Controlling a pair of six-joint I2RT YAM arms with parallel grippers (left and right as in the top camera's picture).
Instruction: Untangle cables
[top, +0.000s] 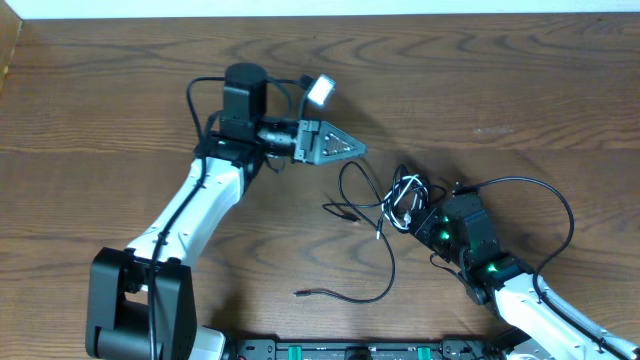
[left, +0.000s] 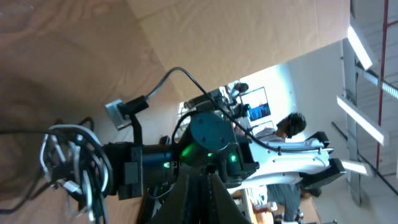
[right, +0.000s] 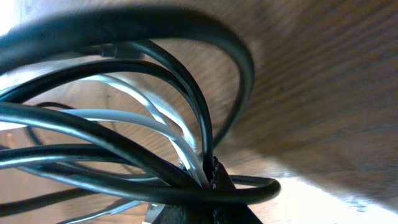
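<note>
The cables (top: 404, 194) lie in a small knot of black and white cords right of the table's middle. One black strand loops down to a plug end (top: 302, 293), and another plug (top: 331, 208) lies left of the knot. My right gripper (top: 413, 213) reaches into the knot from the lower right. In the right wrist view it (right: 212, 177) is shut on black cords (right: 205, 112) and a white cord (right: 146, 118) that cross right at its tips. My left gripper (top: 357, 150) hovers up and left of the knot, shut and empty. From the left wrist, its closed fingers (left: 203, 186) point past the knot (left: 71, 165).
The brown wooden table (top: 520, 90) stretches all around. A thick black cord (top: 545, 190) arcs off the right arm. The left arm's base (top: 135, 300) stands at the lower left. A person (left: 289, 127) and a screen show in the room beyond, seen from the left wrist.
</note>
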